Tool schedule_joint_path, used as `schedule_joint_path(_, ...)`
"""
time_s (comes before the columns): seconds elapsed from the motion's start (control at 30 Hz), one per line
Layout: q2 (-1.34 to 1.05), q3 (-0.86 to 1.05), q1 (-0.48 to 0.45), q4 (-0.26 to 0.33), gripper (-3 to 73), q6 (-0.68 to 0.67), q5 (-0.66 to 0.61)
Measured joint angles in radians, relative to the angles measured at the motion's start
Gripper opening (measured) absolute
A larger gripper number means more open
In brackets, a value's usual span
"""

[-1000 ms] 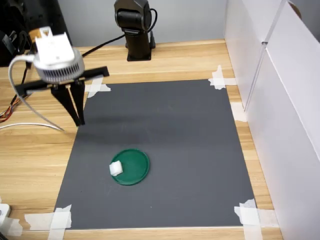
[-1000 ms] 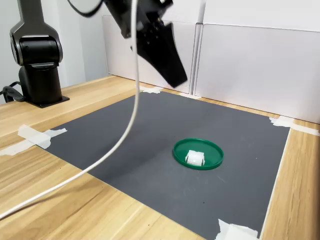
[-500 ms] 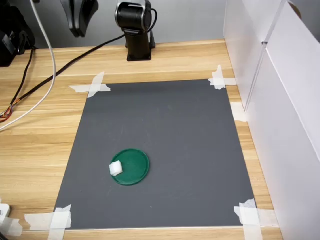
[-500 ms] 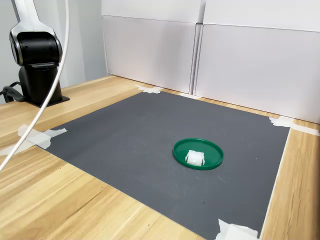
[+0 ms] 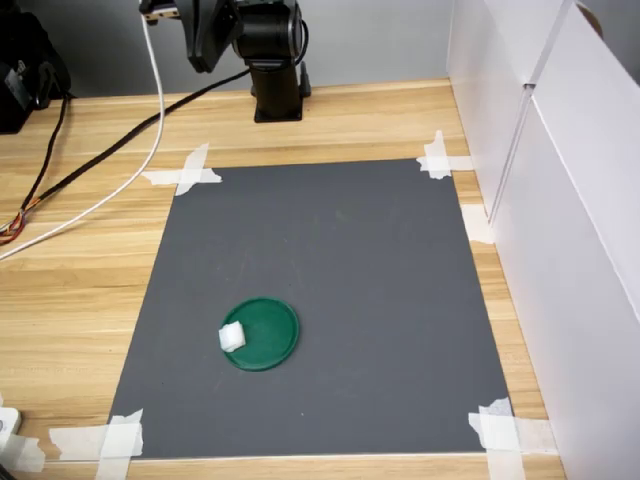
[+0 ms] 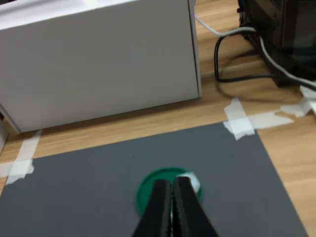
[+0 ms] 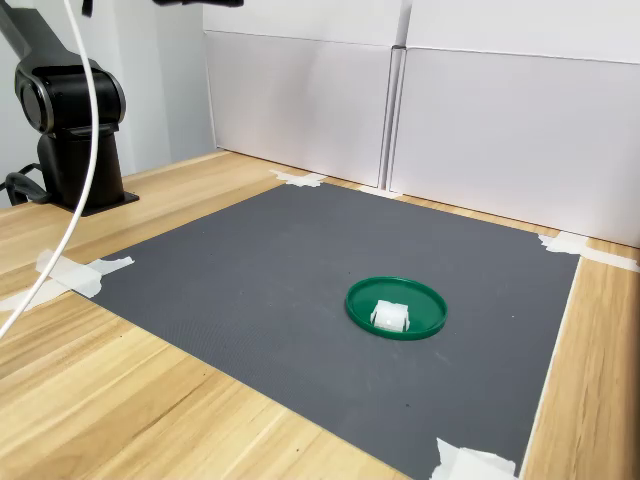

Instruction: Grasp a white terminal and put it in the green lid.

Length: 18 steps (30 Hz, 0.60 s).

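While the white terminal [image 5: 232, 337] sat inside the green lid [image 5: 262, 334], the gripper [image 6: 172, 207] was pressed together, holding nothing.
That lid lay on the gray mat [image 5: 330, 260], near its middle.

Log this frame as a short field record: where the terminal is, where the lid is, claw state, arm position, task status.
terminal: white terminal lies inside the green lid, near its rim on the first exterior view's left
lid: flat on the dark mat
claw: claw shut, holding nothing, raised well above the lid in the wrist view
arm: pulled back by its base, clear of the mat
surroundings: tape strips at the mat corners, white panels beside the table
task status: looks complete
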<state>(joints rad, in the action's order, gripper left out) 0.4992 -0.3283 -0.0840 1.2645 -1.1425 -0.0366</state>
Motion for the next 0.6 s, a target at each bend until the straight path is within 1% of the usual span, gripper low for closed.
schedule_joint_path(0.13, -0.134, 0.117, 0.0, 0.002, -2.1, -0.025, 0.0)
schedule_joint_path(0.33, -0.272, 0.26, 0.0, 0.002, -2.1, -0.054, -0.009)
schedule_joint_path(0.6, -0.391, 0.288, 0.0, 0.002, -2.1, -0.054, -0.009)
